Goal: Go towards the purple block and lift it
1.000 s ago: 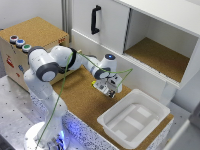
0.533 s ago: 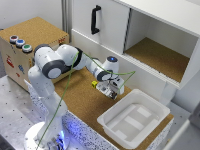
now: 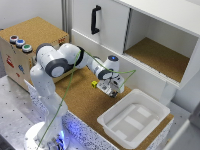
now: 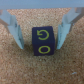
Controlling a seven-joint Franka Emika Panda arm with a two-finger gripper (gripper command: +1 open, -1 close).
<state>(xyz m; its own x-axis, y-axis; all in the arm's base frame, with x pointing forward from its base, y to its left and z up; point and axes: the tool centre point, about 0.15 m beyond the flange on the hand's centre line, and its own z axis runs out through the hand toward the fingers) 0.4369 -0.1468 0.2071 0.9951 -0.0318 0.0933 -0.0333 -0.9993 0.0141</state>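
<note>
The arm has moved only slightly over the cork desk [image 3: 80,102] over the last second, and the claw [image 3: 114,90] now sits low, just short of the white bin [image 3: 134,121]; earlier it hung a little further back and higher; judged from this, the approach is nearly done and the closing step is next.

In the wrist view the purple block [image 4: 43,41] sits on the cork squarely between the two fingers [image 4: 15,34]; it carries yellow markings on its top face; the claw is spread, with a narrow gap on each side of the block, touching nothing; in the exterior view the block itself is hidden under the claw.

A small yellow cube [image 3: 93,84] lies just beside the claw on the exterior view's left; not the target.

Containers: the white bin holds nothing visible; the open cabinet shelf [image 3: 155,55] behind shows only a bare cork floor; the brown box [image 3: 25,50] on the left carries three coloured buttons on its top.
</note>
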